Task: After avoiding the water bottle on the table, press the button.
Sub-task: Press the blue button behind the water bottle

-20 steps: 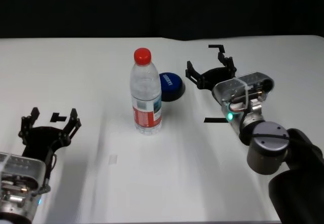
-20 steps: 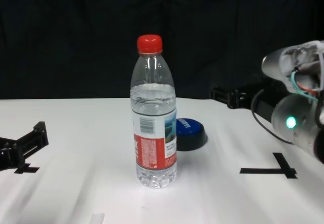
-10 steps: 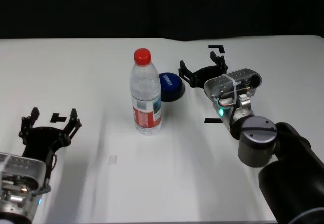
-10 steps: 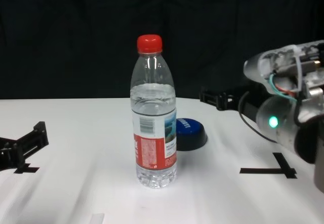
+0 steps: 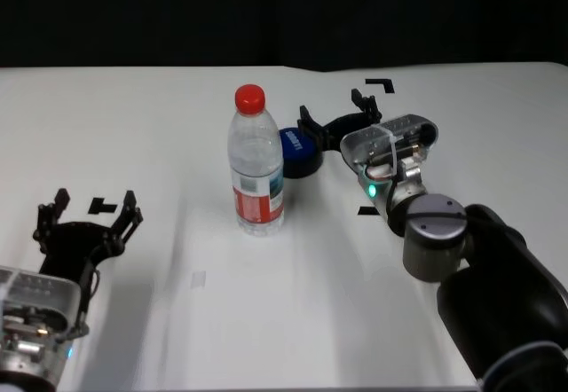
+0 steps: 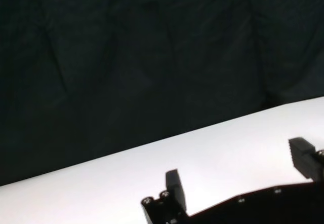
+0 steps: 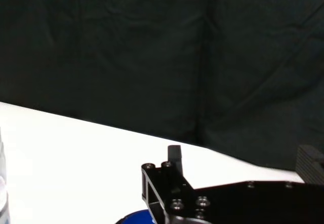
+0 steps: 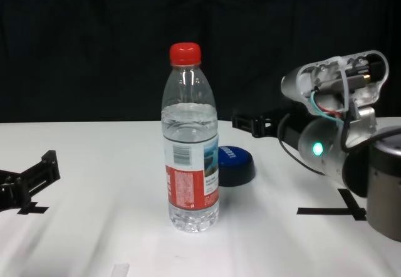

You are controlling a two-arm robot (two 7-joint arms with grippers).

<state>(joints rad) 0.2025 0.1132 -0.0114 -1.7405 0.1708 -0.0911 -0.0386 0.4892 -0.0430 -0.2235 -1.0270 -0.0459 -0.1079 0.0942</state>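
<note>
The water bottle point(image 5: 256, 166) point(image 8: 191, 145), clear with a red cap, stands upright in the middle of the white table point(image 5: 177, 117). Just behind it to the right sits the blue button point(image 5: 295, 152) point(image 8: 235, 163), part hidden by the bottle. My right gripper point(image 5: 336, 111) point(image 8: 249, 125) hovers open above the button's far right edge, with nothing between its fingers. The right wrist view shows that gripper point(image 7: 243, 158) with a sliver of the button point(image 7: 132, 218) under it. My left gripper point(image 5: 89, 207) point(image 6: 238, 171) rests open at the table's near left.
Black tape marks lie on the table: a corner mark point(image 5: 382, 82) at the back right, a cross point(image 8: 332, 211) beneath my right forearm, and a small mark point(image 5: 100, 205) by the left gripper. A dark curtain closes the back.
My right gripper has swung left, from well right of the button to over its far right edge. The bottle, button and left arm have stayed put.
</note>
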